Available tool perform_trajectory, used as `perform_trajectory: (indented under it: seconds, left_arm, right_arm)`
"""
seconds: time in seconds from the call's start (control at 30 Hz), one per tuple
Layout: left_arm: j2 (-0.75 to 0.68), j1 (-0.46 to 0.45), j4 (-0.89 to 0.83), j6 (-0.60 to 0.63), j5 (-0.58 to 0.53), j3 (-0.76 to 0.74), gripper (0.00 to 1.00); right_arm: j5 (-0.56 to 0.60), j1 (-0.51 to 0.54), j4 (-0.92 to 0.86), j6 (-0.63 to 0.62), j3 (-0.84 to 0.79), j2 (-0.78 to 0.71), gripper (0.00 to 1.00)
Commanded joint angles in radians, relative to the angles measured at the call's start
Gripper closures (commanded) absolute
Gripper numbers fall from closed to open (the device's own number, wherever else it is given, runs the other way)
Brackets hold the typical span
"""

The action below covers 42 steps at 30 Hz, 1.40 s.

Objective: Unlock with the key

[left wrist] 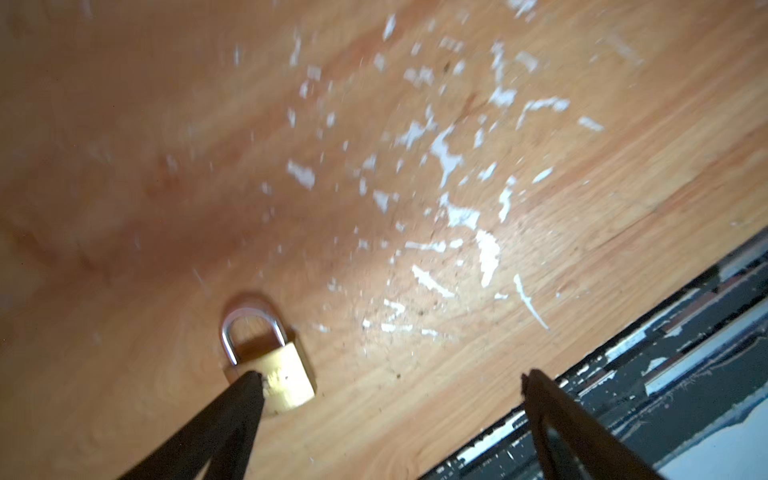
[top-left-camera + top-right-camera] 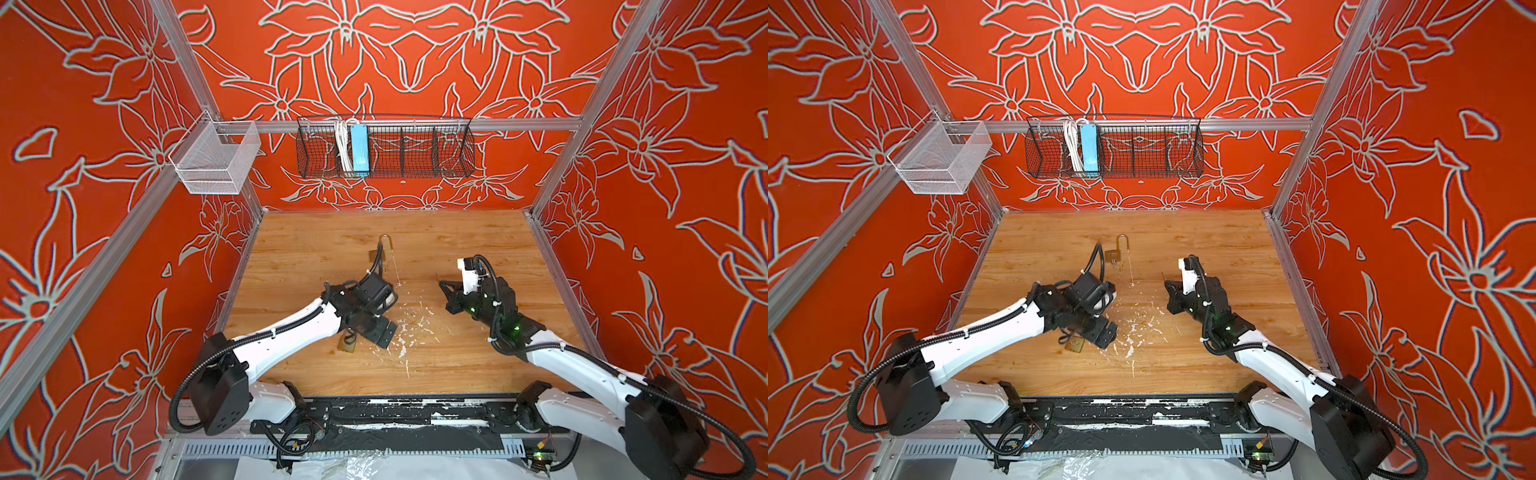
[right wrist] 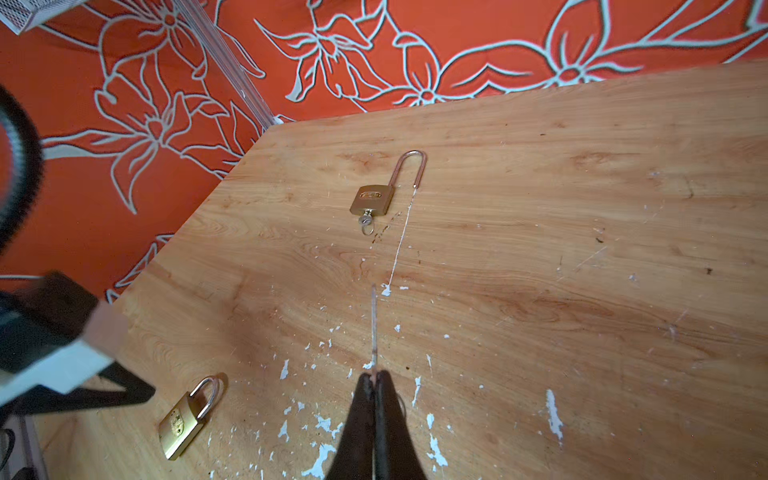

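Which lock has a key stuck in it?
The long-looped padlock farther back; a key pokes from its bottom. The short-looped padlock by the left gripper shows none.

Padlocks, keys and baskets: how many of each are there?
Padlocks: 2 (short padlock, long-shackle padlock)
Keys: 2 (inserted key, held key in right gripper)
Baskets: 2 (white basket, black basket)
Total: 6
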Motion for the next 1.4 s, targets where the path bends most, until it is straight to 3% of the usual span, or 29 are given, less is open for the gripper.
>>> perform_trajectory:
  seconds: [0.0,0.1,0.23,0.3,0.47,0.53,0.63,0.67,0.73,0.8,1.03,1.37]
  left_arm:
    - [-0.228,0.002,0.081,-0.254,-0.088,-0.075,0.03]
    - [-0.374,0.001,0.188,-0.227,-0.086,-0.203,0.03]
    - [-0.386,0.002,0.062,-0.201,-0.258,-0.206,0.03]
    - [-0.383,0.003,0.079,-0.23,-0.281,-0.219,0.03]
    - [-0.231,0.003,0.026,-0.179,-0.303,-0.147,0.01]
    - [-0.164,0.003,-0.007,-0.215,-0.34,-0.127,0.09]
    - [-0.083,0.017,-0.005,-0.276,-0.325,-0.134,0.09]
    - [-0.058,0.023,-0.003,-0.288,-0.311,-0.132,0.14]
    - [-0.002,0.045,0.008,-0.308,-0.257,-0.135,0.35]
    - [0.035,0.064,0.022,-0.302,-0.202,-0.136,0.43]
    - [0.136,0.091,0.045,-0.331,-0.199,-0.158,0.36]
    - [0.155,0.173,0.113,-0.303,-0.157,-0.196,0.36]
  right_arm:
    - [0.029,-0.007,-0.012,0.001,-0.022,-0.019,1.0]
    - [0.03,-0.009,-0.015,0.0,-0.02,-0.016,1.0]
    - [0.017,-0.009,-0.011,0.001,-0.017,-0.01,1.0]
    - [0.015,-0.01,-0.01,-0.003,-0.02,-0.01,1.0]
    - [0.022,-0.01,-0.013,-0.014,-0.018,-0.01,1.0]
    - [0.024,-0.01,-0.014,-0.015,-0.018,-0.012,1.0]
    - [0.022,-0.011,-0.017,-0.018,-0.016,-0.016,1.0]
    - [0.021,-0.009,-0.019,-0.019,-0.014,-0.017,1.0]
    - [0.025,-0.009,-0.022,-0.023,-0.016,-0.023,1.0]
    - [0.031,-0.012,-0.024,-0.027,-0.017,-0.027,1.0]
    - [0.019,-0.012,-0.025,-0.028,-0.013,-0.017,1.0]
    - [0.01,-0.011,-0.022,-0.028,-0.009,-0.012,1.0]
